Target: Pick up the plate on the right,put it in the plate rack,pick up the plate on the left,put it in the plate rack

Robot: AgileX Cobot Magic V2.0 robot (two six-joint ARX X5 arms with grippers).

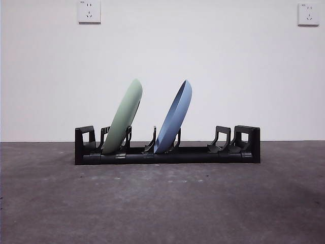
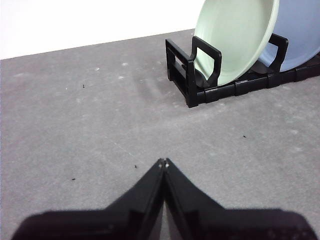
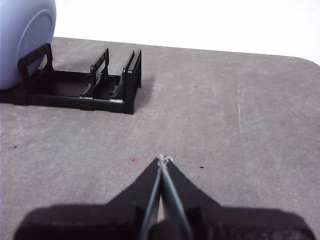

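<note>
The black plate rack [image 1: 167, 152] stands across the middle of the table. A pale green plate [image 1: 123, 118] leans in its left slots and a blue plate [image 1: 174, 118] leans in the middle slots, both tilted to the right. The left wrist view shows the green plate [image 2: 235, 37] in the rack's end [image 2: 192, 75], with the blue plate [image 2: 300, 30] behind it. My left gripper [image 2: 164, 162] is shut and empty, hovering over bare table well short of the rack. My right gripper [image 3: 164, 159] is shut and empty too, away from the rack's other end [image 3: 127, 85] and the blue plate [image 3: 22, 40].
Grey table surface [image 1: 162, 203] spreads in front of the rack. A white wall with two sockets [image 1: 89, 11] rises behind. The rack's right slots [image 1: 223, 140] hold nothing. The table's rounded far corner [image 3: 307, 60] shows in the right wrist view.
</note>
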